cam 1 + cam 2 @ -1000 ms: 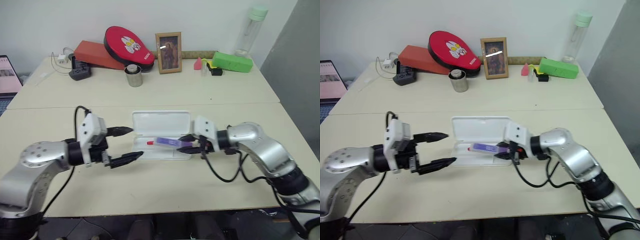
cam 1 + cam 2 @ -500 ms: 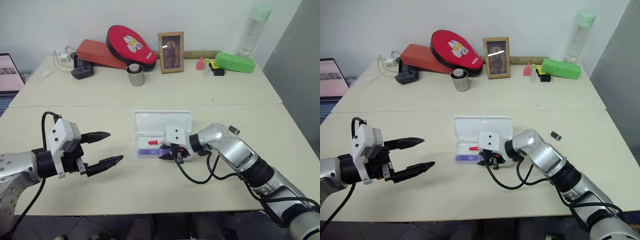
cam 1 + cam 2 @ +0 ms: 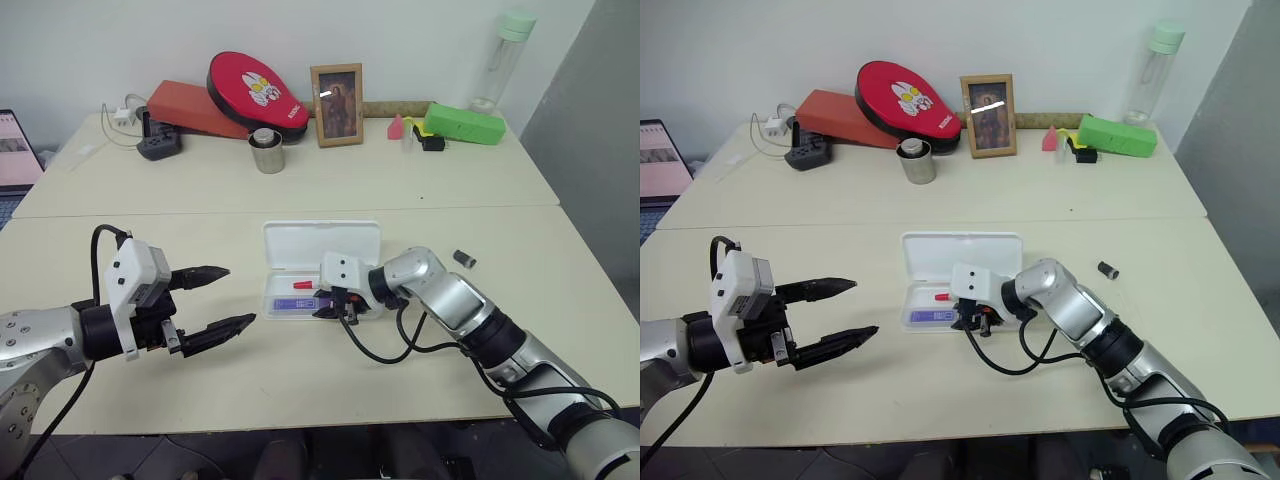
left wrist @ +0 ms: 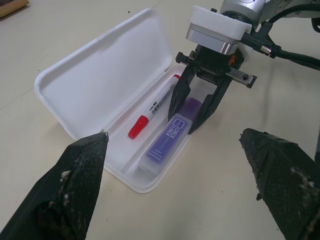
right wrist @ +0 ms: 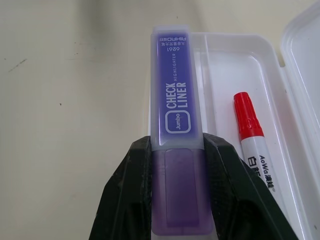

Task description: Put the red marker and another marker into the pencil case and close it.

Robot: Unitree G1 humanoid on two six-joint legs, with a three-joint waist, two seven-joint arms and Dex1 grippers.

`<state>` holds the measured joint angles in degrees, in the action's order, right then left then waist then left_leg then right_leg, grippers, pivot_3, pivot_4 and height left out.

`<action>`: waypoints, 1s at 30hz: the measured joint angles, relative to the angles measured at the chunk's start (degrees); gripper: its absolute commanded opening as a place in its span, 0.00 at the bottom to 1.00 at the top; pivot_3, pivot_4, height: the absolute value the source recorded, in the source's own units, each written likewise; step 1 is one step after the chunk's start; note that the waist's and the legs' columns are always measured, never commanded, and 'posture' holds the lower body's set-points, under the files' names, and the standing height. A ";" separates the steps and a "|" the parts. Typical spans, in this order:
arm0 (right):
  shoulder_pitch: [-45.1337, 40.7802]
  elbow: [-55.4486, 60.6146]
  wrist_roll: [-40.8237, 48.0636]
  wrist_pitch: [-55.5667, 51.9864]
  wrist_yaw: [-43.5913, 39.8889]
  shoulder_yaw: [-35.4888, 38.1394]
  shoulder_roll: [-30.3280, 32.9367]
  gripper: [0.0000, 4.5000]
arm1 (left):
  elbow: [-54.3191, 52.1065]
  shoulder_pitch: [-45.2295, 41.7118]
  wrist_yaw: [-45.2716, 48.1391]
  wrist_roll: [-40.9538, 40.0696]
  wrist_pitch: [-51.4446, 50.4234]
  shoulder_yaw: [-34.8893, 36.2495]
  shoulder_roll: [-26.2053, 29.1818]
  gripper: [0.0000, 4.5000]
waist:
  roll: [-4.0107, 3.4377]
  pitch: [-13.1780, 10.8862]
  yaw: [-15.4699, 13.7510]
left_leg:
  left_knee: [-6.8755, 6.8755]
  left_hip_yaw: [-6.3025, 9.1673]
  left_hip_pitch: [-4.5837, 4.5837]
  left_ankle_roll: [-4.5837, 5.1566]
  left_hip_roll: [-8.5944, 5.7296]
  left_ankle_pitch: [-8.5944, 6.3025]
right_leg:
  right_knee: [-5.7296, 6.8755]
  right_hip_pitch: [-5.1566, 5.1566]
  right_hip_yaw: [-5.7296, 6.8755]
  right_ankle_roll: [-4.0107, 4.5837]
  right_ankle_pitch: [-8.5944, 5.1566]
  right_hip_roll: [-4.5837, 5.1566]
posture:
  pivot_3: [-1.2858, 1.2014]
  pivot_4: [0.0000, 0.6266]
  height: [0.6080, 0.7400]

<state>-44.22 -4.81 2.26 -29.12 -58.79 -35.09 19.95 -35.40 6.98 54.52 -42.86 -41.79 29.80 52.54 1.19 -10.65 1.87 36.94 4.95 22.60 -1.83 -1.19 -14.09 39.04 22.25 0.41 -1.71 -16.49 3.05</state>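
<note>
Hovering over the bare tabletop [image 3: 300, 390] at the left, left claw [image 3: 222, 300] standing with its 2 black fingers spread wide, gripping nothing, pointing toward the pencil case [image 3: 320, 243] and keeping well apart from it. Lying open at the middle of the tabletop, pencil case showing its lid tilted back on the far side and its moulded tray facing up. Resting inside the tray on the lid side, red marker [image 4: 152, 107] lying lengthwise with its red cap toward the left end of the case. Sitting just beside it on the near side of the tray, purple highlighter [image 5: 176, 112] lying parallel to the red marker, pale label up, its rear end pinched between the 2 fingers of the right claw [image 4: 192, 112]. Reaching in from the right, right claw clamping on the highlighter, fingertips down near the middle of the tray. Lying alone further right on the tabletop, small dark cylinder [image 3: 463, 259]. Standing along the far edge, from left to right: laptop [image 3: 15, 150], orange box [image 3: 185, 108], red oval pad [image 3: 255, 92], metal cup [image 3: 267, 152], picture frame [image 3: 337, 104], green box [image 3: 464, 124], clear bottle [image 3: 500, 62].
</note>
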 measured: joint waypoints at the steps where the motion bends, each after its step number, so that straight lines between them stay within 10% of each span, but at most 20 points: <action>1: -0.10 -0.11 -0.19 0.05 -0.04 0.01 -0.05 0.24 | 0.00 -0.04 -0.07 0.00 -0.01 0.00 0.00 1.00 | 0.00 0.00 -0.01 | 0.00 0.01 0.00 0.00 0.00 0.00 | 0.00 0.00 0.01 0.00 0.00 0.00 | 0.52 0.24 1.00; 18: -0.14 4.05 1.33 -1.56 -2.22 3.44 -0.07 0.99 | 0.03 -1.26 -1.12 -0.01 0.09 -1.78 -0.04 1.00 | 0.00 0.00 -0.05 | -0.01 0.00 0.02 0.00 -0.01 0.00 | -0.02 0.01 0.00 0.00 0.00 0.00 | 0.52 0.24 1.00; 30: 13.27 25.67 15.61 -19.52 1.24 27.87 15.51 1.00 | 6.07 -21.28 -1.25 1.39 3.04 -21.14 -8.45 1.00 | 0.00 0.00 -1.54 | 0.02 -0.01 0.17 0.01 -0.15 -0.01 | -0.09 -0.02 0.08 -0.05 0.01 0.00 | 0.52 0.24 1.00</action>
<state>-30.95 20.87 17.87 -48.64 -57.55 -7.22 35.46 -29.33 -14.30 53.27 -41.47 -38.75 8.66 44.09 1.19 -10.64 0.33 36.96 4.94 22.77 -1.82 -1.34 -14.10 38.94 22.23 0.49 -1.76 -16.47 3.05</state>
